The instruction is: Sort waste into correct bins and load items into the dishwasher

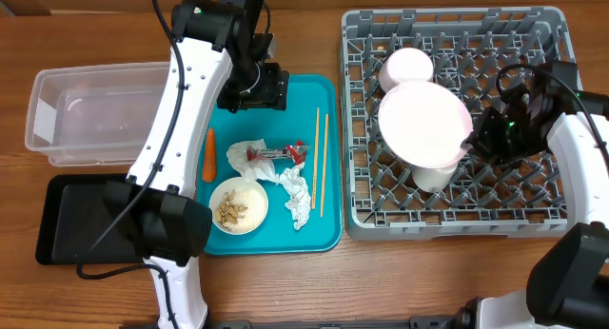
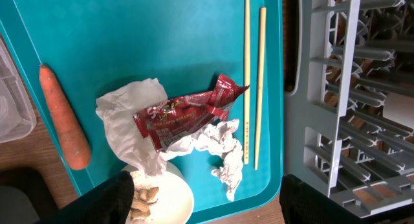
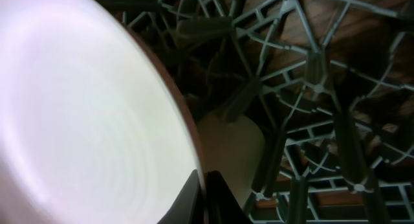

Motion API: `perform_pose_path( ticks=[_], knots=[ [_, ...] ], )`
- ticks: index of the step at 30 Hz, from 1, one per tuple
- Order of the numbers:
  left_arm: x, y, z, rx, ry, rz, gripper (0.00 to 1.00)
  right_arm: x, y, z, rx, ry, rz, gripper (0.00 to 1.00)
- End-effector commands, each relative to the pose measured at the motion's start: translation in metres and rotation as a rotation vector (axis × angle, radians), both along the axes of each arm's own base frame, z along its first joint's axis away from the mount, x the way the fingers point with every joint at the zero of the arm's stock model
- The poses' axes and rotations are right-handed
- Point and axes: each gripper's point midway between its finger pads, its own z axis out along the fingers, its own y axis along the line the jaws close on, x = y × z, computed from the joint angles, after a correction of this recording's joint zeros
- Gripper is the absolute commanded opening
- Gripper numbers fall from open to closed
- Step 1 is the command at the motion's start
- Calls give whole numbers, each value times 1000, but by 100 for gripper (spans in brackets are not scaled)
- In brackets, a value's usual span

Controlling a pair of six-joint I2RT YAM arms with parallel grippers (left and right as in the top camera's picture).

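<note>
teal tray (image 1: 297,120) — resting on wooden table (image 1: 285,34)

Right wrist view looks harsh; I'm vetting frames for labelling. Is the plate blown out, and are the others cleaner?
Right wrist: plate glares near-white and soft, rack behind dim. Left wrist: even light, wrapper sharp with small glints. Overhead: evenly lit, sharp.

Overhead top-down; wrist views close: left tray (image 2: 162,43), right rack (image 3: 310,68).

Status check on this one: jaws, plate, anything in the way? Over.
Left gripper: jaws open over red wrapper. Right gripper: jaws shut on plate rim, plate above dish rack. White cup under plate, bowl beside it.
</note>
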Motion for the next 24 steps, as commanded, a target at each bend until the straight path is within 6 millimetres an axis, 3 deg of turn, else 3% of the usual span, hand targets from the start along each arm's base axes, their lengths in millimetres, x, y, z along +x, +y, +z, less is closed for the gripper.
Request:
perform_pose_path(
  ticks=[1,6,12,16,24],
  knots=[
    [2,3,17,-4,-49,9,73,22,-8,39,-47,-122,10,4],
    [3,6,16,10,-53,12,73,31,-32,119,-232,-237,-56,4],
    [6,7,16,18,-66,15,74,-9,-65,188,-662,-239,-226,4],
    [9,6,17,13,-80,15,75,-27,-47,204,-772,-260,-270,4],
    [13,15,16,65,-97,26,75,-46,-1,214,-1041,-346,-252,4]
  ],
)
